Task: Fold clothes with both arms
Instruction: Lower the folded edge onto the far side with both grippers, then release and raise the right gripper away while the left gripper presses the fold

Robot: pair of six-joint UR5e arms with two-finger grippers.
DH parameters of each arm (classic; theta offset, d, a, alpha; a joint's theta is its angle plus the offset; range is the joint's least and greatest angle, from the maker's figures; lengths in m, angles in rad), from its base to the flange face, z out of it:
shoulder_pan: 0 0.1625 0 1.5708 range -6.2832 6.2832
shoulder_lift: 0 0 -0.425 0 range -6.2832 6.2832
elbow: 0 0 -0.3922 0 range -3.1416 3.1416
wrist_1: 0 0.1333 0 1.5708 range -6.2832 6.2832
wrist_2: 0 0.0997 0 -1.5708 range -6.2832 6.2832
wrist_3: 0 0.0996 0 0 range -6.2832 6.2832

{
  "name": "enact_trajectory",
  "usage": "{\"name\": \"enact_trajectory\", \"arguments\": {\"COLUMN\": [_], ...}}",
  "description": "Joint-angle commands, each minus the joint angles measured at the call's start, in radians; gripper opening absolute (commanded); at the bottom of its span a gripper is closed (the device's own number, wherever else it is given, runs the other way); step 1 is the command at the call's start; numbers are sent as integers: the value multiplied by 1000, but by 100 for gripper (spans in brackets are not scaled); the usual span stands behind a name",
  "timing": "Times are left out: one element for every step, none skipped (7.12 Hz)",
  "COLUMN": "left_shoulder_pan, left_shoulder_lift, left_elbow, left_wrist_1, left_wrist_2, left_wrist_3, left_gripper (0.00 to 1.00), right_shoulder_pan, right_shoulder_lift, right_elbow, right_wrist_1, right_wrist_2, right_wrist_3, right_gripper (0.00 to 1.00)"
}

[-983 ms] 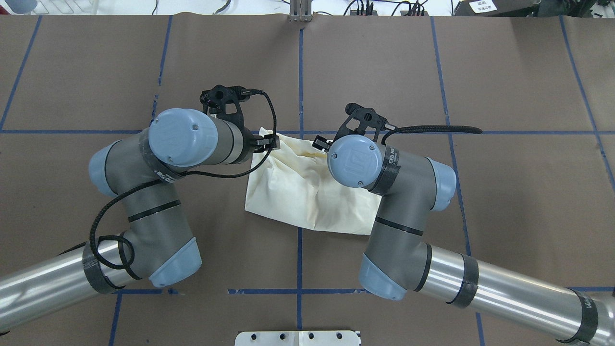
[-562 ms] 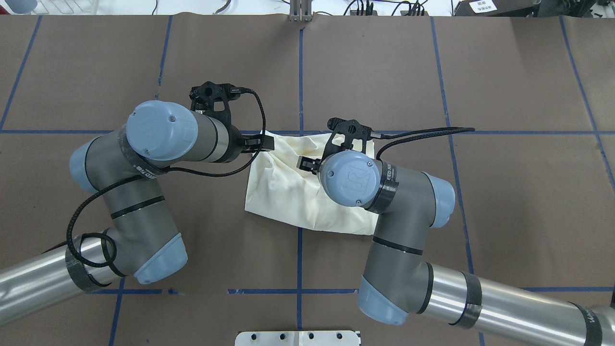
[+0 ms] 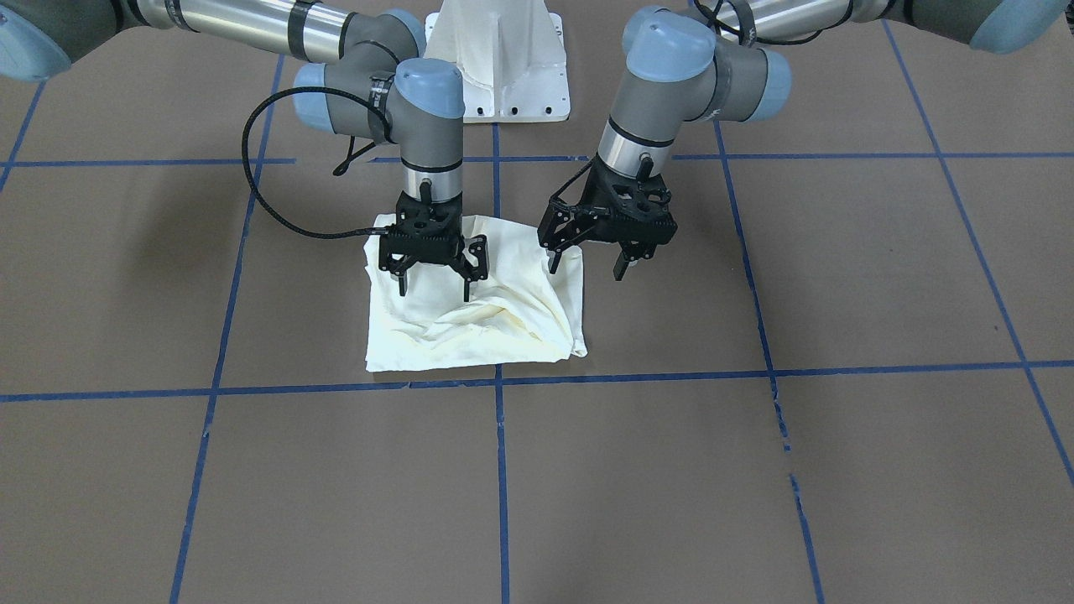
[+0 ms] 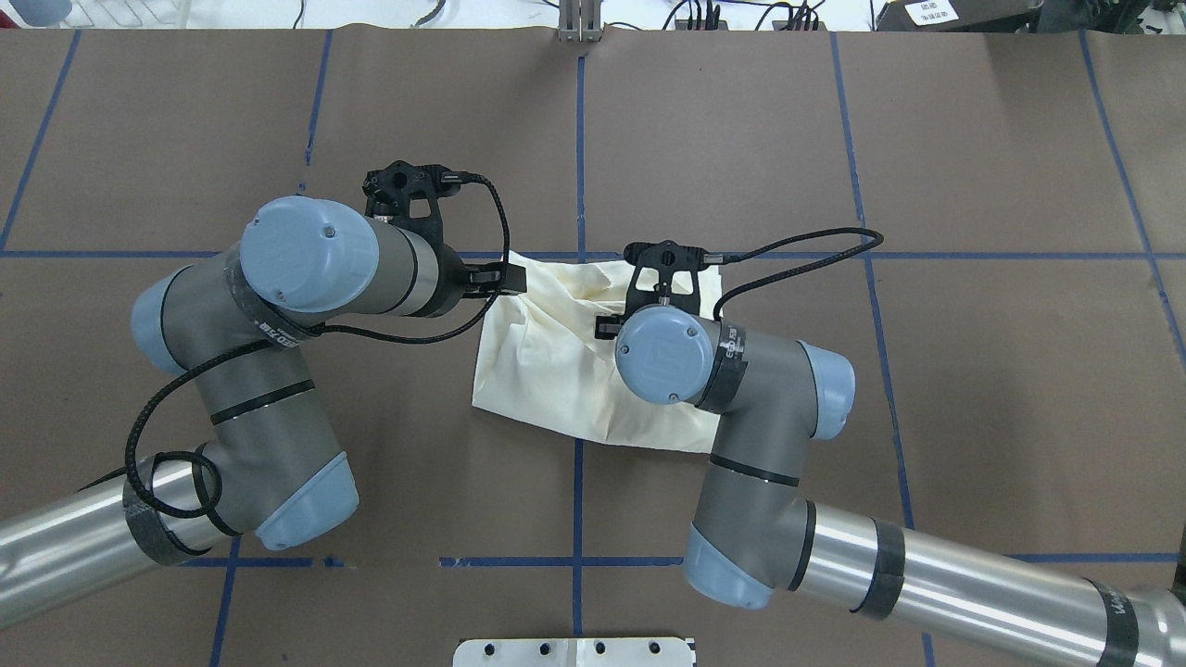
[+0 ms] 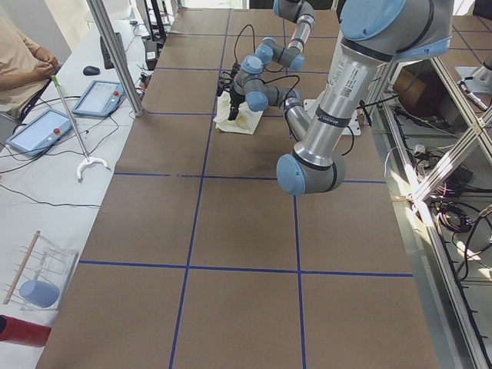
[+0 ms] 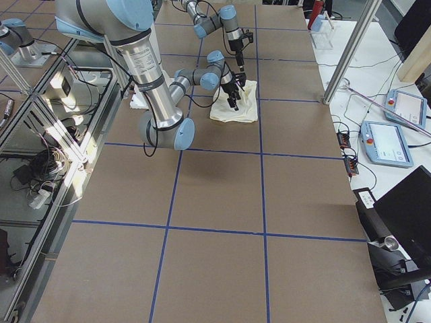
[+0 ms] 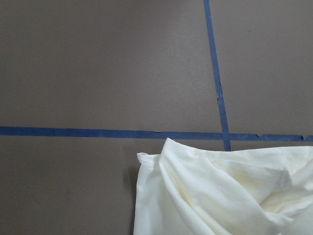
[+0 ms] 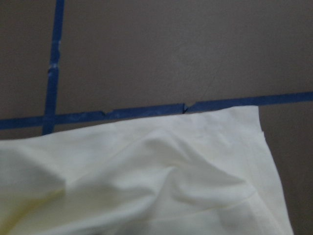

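Observation:
The cream-white shirt (image 4: 547,371) lies on the brown table as a rumpled folded square, plain side up, with no print showing. It also shows in the front view (image 3: 470,323). My left gripper (image 3: 587,267) is open and empty, well above the shirt's edge on my left side. My right gripper (image 3: 435,288) is open and empty, fingers pointing down over the shirt's middle, close above the cloth. The left wrist view shows a shirt corner (image 7: 215,196) by a blue tape line. The right wrist view shows the shirt's far edge (image 8: 146,181). No fingers show in either wrist view.
Blue tape lines (image 4: 578,139) divide the brown table into squares. The white pedestal base (image 3: 499,59) stands at my side of the table. An operator (image 5: 19,61) sits at a side bench with tablets (image 5: 98,98), beyond the table's far edge.
My right wrist has moved left and toward me, further over the shirt. My left arm drew back slightly to the left, then stayed still. The shirt has not moved.

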Motion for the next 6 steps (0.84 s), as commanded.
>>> {"name": "enact_trajectory", "arguments": {"left_shoulder_pan": [4, 6, 9, 12, 21, 47], "left_shoulder_lift": [1, 1, 12, 58, 110, 137], "left_elbow": [0, 0, 1, 10, 29, 61], "left_wrist_1": [0, 0, -40, -167, -337, -473], "left_wrist_2": [0, 0, 0, -2, -5, -5], "left_wrist_3": [-4, -4, -1, 7, 22, 135], "left_gripper": [100, 100, 100, 100, 100, 100], "right_shoulder_pan": [109, 170, 244, 304, 315, 314], "right_shoulder_lift": [1, 0, 0, 3, 1, 1], "right_elbow": [-116, -125, -123, -106, -70, -59], "right_wrist_1": [0, 0, 0, 6, 6, 6], "right_wrist_2": [1, 39, 170, 311, 338, 340], "right_wrist_3": [-72, -123, -137, -182, -209, -209], "right_gripper": [100, 100, 100, 100, 100, 100]}}
